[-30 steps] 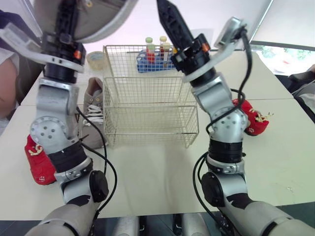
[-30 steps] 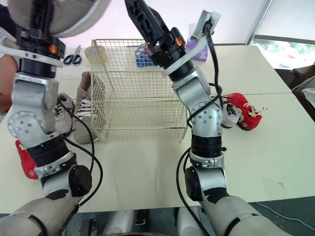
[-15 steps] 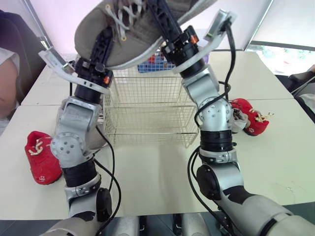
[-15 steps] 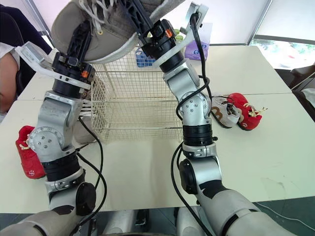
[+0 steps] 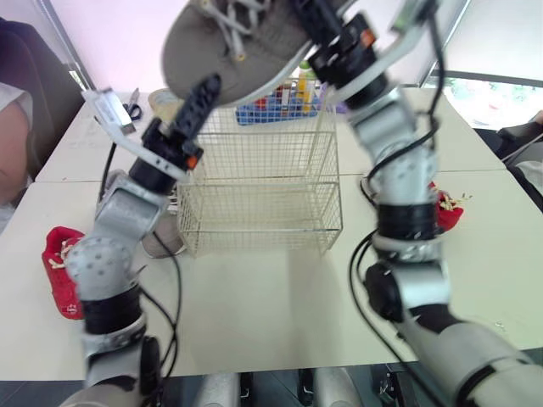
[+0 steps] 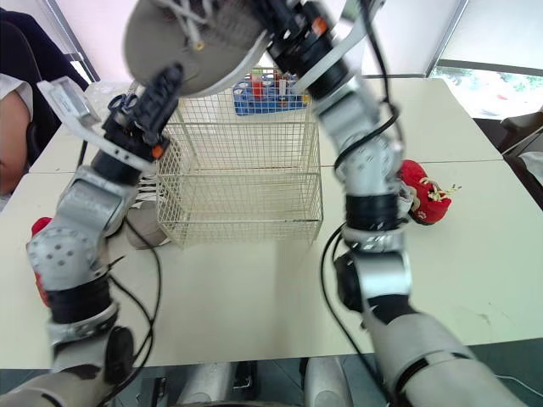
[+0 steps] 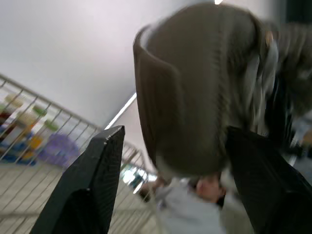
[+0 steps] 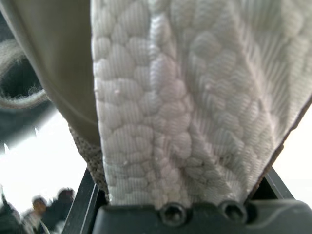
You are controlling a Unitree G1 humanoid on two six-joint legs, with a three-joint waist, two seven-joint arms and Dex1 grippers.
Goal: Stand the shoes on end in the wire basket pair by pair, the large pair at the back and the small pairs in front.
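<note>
The large grey shoe (image 5: 250, 47) is held high in the air, grasped across its white pebbled lining by the right jaws, whose black fingers (image 8: 82, 200) are pressed against either edge of it. The left jaws are released. Their two fingers (image 7: 92, 185) are spread wide just under the shoe's toe, and whether they touch it cannot be told.

Below both jaws the wire basket (image 5: 259, 191) is seen standing on the desk (image 5: 271, 297). A second grey shoe (image 5: 159, 242) is set just beside the basket's wall, under the left jaws. Farther out on that side, well apart from the basket, a red shoe (image 5: 61, 271) is laid on the desk. Another red shoe (image 6: 422, 197) is found on the desk well below the right jaws, behind the right arm. A blue rack of tubes (image 5: 276, 102) is placed beyond the basket. A person (image 6: 15, 93) is seated at the desk's edge, outward of the left jaws.
</note>
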